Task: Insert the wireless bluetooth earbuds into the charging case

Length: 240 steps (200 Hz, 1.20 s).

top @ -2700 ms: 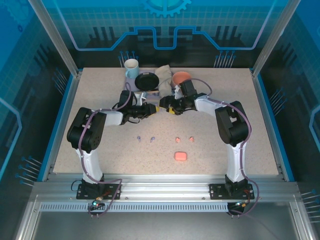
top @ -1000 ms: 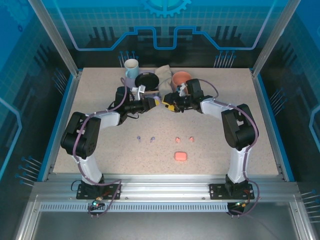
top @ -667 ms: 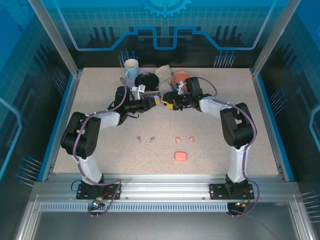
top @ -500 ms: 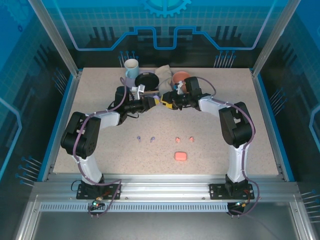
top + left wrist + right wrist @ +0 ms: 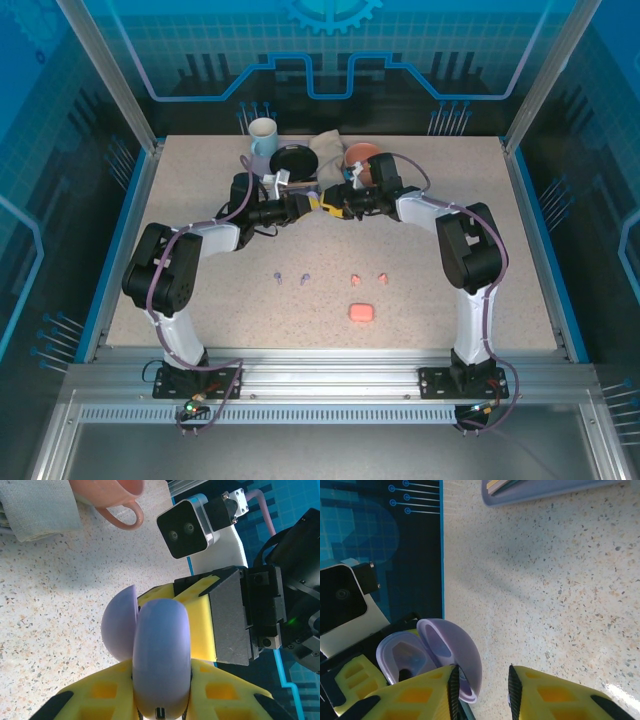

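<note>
My left gripper is shut on a lavender charging case, held above the table at the back middle. Its lid stands open. My right gripper meets it from the right, jaws apart. The lid rests against the left finger, with a gap to the other finger, and the case's hollow base faces the right wrist camera. Two lavender earbuds and two pink earbuds lie on the table nearer the arms. A pink case lies closed in front of them.
At the back stand a light blue mug, a black dish, a folded cloth and a pink mug, close behind both grippers. The pink mug sits just beyond the held case.
My right gripper has risen beside the case in the left gripper, and its jaws have narrowed. The left arm has risen.
</note>
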Motion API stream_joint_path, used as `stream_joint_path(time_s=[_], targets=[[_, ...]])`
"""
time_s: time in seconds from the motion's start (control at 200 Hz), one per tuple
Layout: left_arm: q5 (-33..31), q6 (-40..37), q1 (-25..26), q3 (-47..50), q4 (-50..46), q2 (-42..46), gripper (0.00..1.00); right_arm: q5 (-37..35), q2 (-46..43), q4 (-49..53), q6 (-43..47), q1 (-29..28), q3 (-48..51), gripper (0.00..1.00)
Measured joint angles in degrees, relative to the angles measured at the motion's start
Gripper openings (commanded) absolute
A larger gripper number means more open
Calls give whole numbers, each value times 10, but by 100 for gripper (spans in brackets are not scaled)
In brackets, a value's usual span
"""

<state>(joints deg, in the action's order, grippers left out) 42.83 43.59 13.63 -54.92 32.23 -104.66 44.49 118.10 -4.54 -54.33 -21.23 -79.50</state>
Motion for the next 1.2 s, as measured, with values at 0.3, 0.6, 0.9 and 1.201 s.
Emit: stream_joint_path(time_s=[0.3,0.6,0.9,1.201], targets=[[18,0,-2,-3,2,-5,8,26,8,11,40,0,-16,24],[25,4,-3,-11,2,-13,10,49,23,26,66,4,-30,10],[31,14,-3,-16,2,-16,30,47,23,70,97,7,-47,0],[35,0,-3,-27,-18,-16,75,10,23,183,170,6,-110,0]])
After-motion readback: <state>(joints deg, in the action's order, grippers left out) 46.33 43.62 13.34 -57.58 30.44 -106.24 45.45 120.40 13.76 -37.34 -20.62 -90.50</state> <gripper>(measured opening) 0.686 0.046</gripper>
